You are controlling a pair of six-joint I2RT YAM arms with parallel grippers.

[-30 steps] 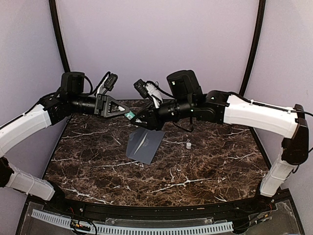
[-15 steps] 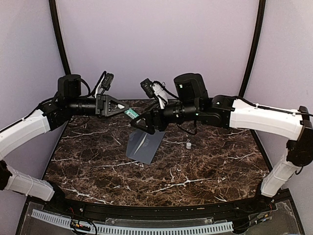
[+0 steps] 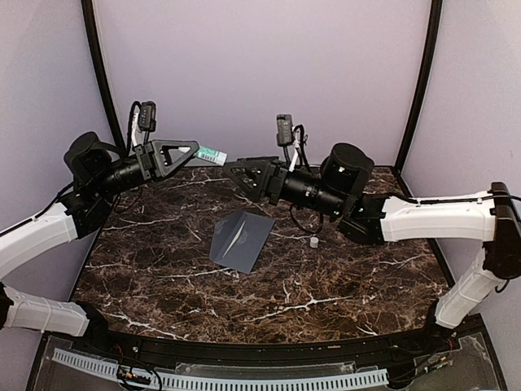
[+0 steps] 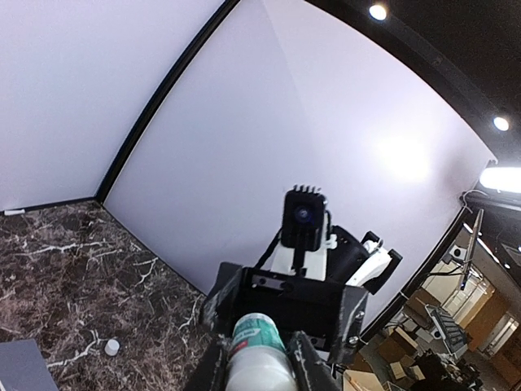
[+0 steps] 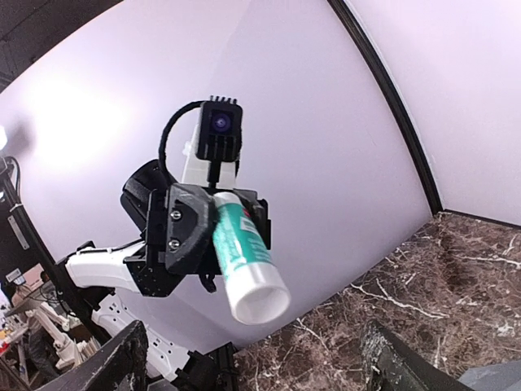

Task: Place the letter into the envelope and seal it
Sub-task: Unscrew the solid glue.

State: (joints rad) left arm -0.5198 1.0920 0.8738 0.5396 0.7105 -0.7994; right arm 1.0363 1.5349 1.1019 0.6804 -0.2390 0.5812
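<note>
Envelope lies whole only from above; left claw grips glue stick, right claw spread wide

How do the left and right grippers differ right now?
The left gripper has its jaws narrowed, while the right gripper has its jaws spread wide. The left gripper holds a green-labelled glue stick; the right gripper holds nothing. Both hover above the table, pointing at each other.

White-and-green glue stick aloft; small white cap on dark marble table.
</note>
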